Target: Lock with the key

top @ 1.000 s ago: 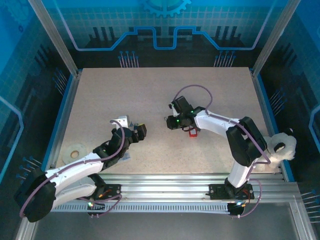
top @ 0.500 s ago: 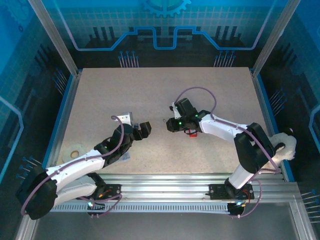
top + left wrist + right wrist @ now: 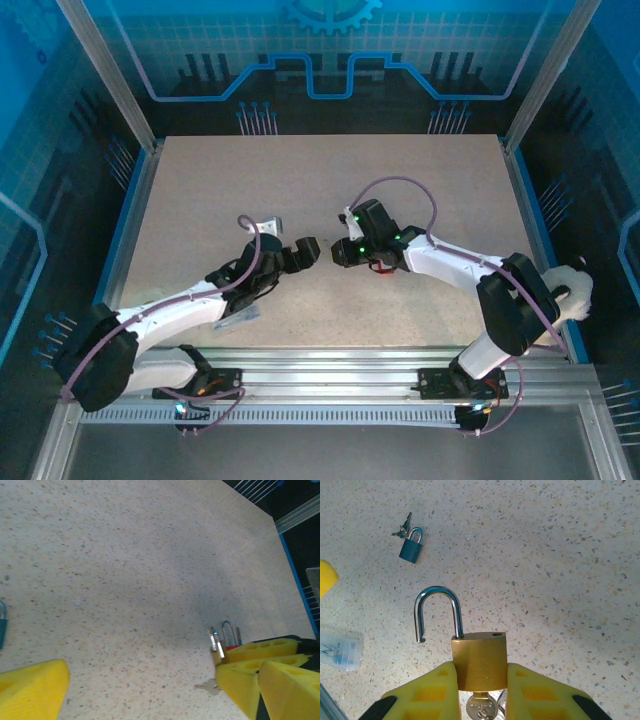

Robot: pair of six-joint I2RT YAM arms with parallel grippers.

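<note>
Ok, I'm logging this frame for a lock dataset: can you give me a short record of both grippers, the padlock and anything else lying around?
right gripper: shut on the brass padlock, a pad on each side
shackle: open, free end out of the body
key: in the keyhole at the padlock's underside
left gripper: open, empty, close to the right one
teal padlock: lying flat, small keys beside it

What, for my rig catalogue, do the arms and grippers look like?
Both the left arm and right arm have white shells with black joints, and a purple cable loops along each. Green lights glow near the right wrist. The fingers are yellow wedge-shaped pads with cut-out slots.
</note>
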